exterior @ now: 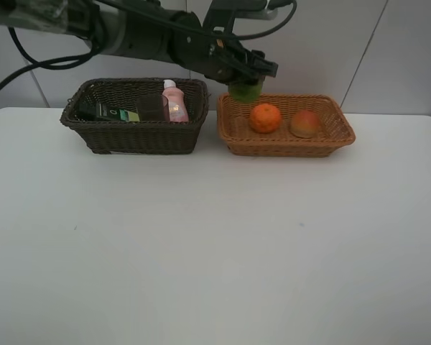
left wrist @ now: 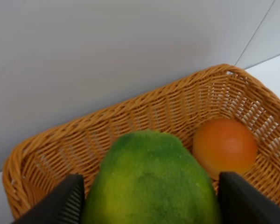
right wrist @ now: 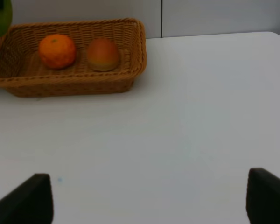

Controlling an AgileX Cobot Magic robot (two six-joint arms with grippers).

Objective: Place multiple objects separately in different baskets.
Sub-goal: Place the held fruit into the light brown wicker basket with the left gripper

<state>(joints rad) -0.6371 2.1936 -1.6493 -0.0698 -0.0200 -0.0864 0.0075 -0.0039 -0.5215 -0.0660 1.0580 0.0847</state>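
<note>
Left gripper (exterior: 246,80) clamped wide on the green fruit (left wrist: 149,182), one dark finger (left wrist: 65,203) on each flank; fingertips cut off by the frame edge in the left wrist view, and the fruit's lower part out of frame there too. Fruit held in the air above the back-left corner of the light orange-tan basket (exterior: 233,140), not touching the weave. Fruit oval in the left wrist view, long axis running out from the gripper toward the basket's far wall; only a small green patch visible under the black jaws from the high camera.

Inside that basket: orange (exterior: 265,118) left of centre, peach-like fruit (exterior: 304,123) to its right, close but apart.

Dark brown basket (exterior: 136,136) just left of the tan one, along the table's back edge. Pink white-capped bottle (exterior: 174,102) upright against its right end. Dark pump bottle (exterior: 109,112) lying flat at the left, mostly lost in shadow. Translucent cup (exterior: 152,108) beside the pink bottle, hard to make out.

Right gripper (right wrist: 144,198) spread wide, holding nothing, over bare white table (exterior: 215,244); only two dark fingertips visible at the frame corners, arm absent from the high view.
</note>
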